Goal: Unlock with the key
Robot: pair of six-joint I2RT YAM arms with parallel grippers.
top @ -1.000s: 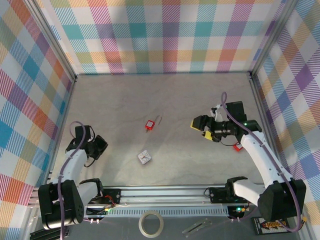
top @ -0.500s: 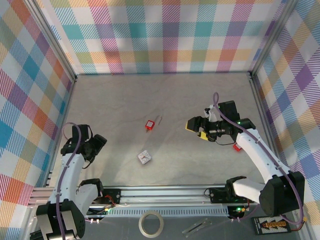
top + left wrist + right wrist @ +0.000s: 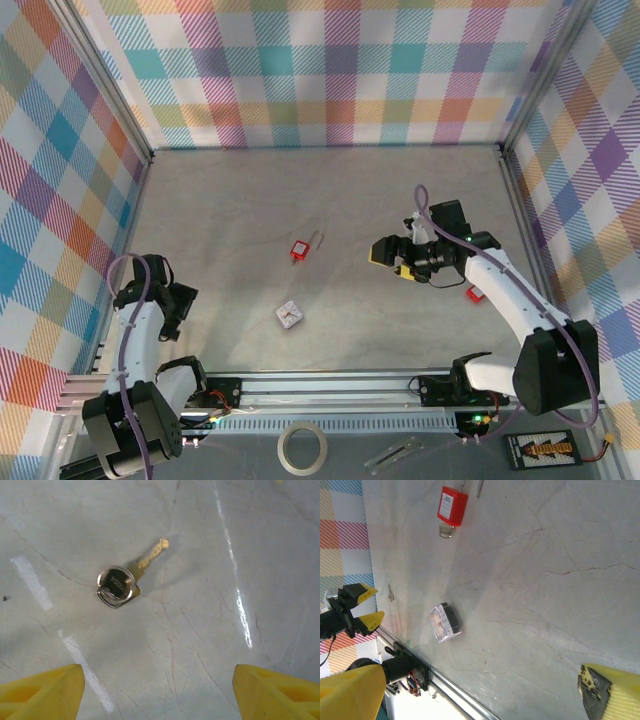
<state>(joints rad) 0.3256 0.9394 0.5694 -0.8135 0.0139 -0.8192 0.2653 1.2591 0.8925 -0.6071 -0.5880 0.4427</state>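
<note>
Note that the left jaws stand wide apart and released, gripping nothing: their yellow fingertips (image 3: 42, 690) flank bare desk (image 3: 200, 630) short of the brass key with a round silver head and ring (image 3: 122, 580), which lies flat, untouched. The left arm (image 3: 135, 330) is folded at the desk's left edge, wrist aimed down. The right jaws are likewise fully spread and empty; the right arm (image 3: 510, 300) reaches inward, elbow bent, jaws facing the red padlock with a white label (image 3: 299, 249) mid-desk. Stamped lettering on the key head and the padlock label are too small to read.
</note>
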